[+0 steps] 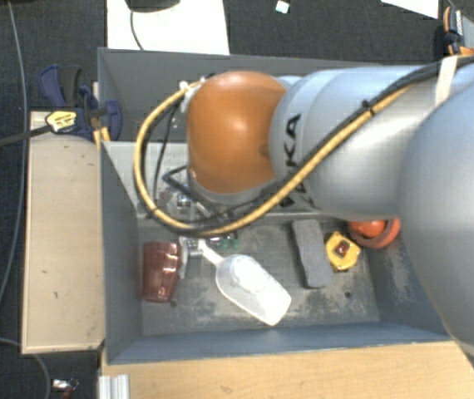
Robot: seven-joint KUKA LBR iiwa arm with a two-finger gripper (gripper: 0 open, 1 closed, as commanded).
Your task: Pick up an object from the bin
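Grey metal walls of the bin [119, 248] slope down to a scuffed, dusty floor. Much of the far half of that floor lies under the arm's orange wrist cover [229, 131] and its looped yellow cable [148, 199]. Open room is left along the near wall and in the near left corner. At the left a dark red, glossy cup [160, 270] lies close to the left wall. A white plastic scoop [252, 288] lies slantwise at the middle, near the front wall. Right of it are a flat grey bar [308, 252], a small yellow piece [342, 251] and an orange ball [374, 232] half under the arm. The gripper [192, 248] pokes out below the orange cover, between the red cup and the scoop's narrow end, just beside the cup; whether it is open or closed, or has hold of anything, cannot be told
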